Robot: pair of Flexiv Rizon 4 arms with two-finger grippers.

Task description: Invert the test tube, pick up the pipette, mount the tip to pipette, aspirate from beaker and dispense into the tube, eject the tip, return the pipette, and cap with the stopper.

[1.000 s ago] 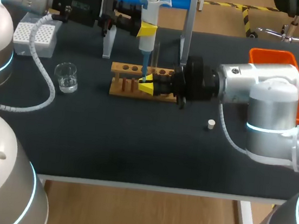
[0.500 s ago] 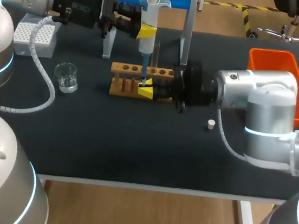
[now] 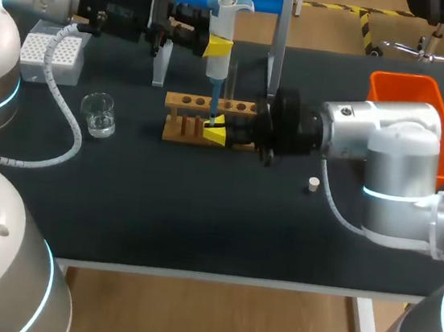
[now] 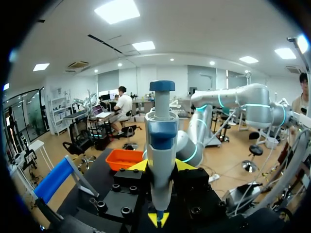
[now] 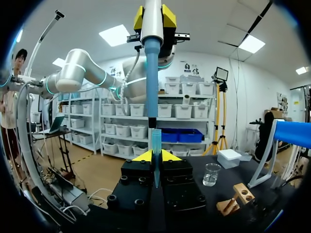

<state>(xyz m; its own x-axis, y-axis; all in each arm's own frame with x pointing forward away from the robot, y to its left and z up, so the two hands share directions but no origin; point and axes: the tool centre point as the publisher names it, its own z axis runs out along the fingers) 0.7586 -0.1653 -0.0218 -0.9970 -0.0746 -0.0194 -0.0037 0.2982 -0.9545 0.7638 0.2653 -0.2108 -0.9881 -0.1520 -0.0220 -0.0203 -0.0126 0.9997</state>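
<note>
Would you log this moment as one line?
left end effector: shut on pipette; right end effector: shut on pipette tip; stage: likely tip mounting

Worktop [image 3: 199,220]: blk. Pipette [image 4: 161,145]: wht body, blue plunger and shaft. Rack [image 3: 184,130]: brown wood. Bin [image 3: 403,78]: orange. Beaker [image 3: 98,113]: clear. Stopper [image 3: 313,184]: wht. Tip box [image 3: 52,52]: wht/grey. Left end effector [image 3: 219,47], right end effector [image 3: 215,130]: 2 yellow tips each, blk bodies.
</note>
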